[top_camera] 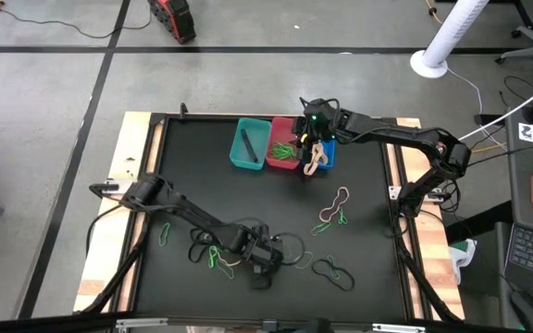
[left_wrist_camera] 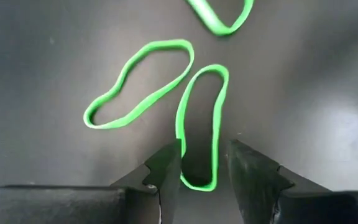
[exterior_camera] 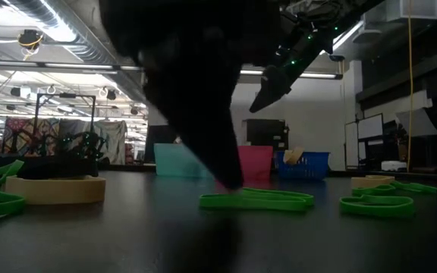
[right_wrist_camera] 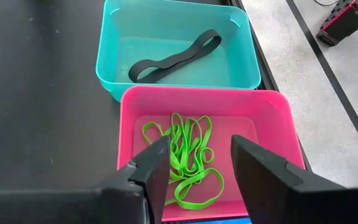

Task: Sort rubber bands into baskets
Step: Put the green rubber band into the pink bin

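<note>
My left gripper [left_wrist_camera: 205, 152] is low over the black mat near the table's front middle [top_camera: 265, 259], open. Its fingers stand on either side of the near end of a green rubber band [left_wrist_camera: 201, 124] that lies flat. I cannot tell whether they touch it. A second green band [left_wrist_camera: 138, 84] lies beside it and a third [left_wrist_camera: 219, 15] farther off. My right gripper [right_wrist_camera: 201, 146] hangs open and empty above the pink basket [right_wrist_camera: 272, 118], which holds a heap of green bands [right_wrist_camera: 185, 155]. The teal basket [right_wrist_camera: 173, 56] holds one black band [right_wrist_camera: 174, 57]. The blue basket [top_camera: 326, 155] holds tan bands.
The three baskets stand side by side at the mat's far middle [top_camera: 283, 143]. Loose bands lie about: tan and green ones [top_camera: 333, 211] at the right, a black one [top_camera: 333, 271] near the front, green ones [top_camera: 167, 231] at the left. Wooden borders [top_camera: 135, 166] frame the mat.
</note>
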You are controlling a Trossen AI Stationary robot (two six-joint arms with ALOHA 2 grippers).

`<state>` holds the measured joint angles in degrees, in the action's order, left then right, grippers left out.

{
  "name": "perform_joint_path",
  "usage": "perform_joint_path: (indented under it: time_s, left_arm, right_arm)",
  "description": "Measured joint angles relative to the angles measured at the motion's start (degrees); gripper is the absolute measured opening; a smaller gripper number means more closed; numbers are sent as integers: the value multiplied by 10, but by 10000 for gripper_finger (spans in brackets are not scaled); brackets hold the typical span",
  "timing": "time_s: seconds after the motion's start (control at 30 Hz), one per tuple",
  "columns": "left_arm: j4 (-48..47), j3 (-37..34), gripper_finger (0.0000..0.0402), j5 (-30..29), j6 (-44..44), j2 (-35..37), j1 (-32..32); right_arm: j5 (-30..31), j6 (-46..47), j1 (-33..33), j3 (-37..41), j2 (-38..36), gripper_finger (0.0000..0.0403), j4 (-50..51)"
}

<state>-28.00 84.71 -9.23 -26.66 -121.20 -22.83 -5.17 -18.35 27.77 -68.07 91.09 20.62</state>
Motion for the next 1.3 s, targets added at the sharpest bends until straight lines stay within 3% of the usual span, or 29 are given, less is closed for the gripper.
perform_joint_path:
  time_s: [0.53, 0.93, 1.3]
  left_arm:
    - [0, 0, 125, -39, 4, -12, 1]
    - [-26, 0, 10, -39, 0, -12, 2]
    - [-34, 0, 4, -39, 0, 15, 8]
  right_arm:
    - [0, 0, 0, 0, 0, 170, 0]
    - [0, 0, 0, 0, 0, 170, 2]
    - [-34, -2, 0, 0, -54, 170, 11]
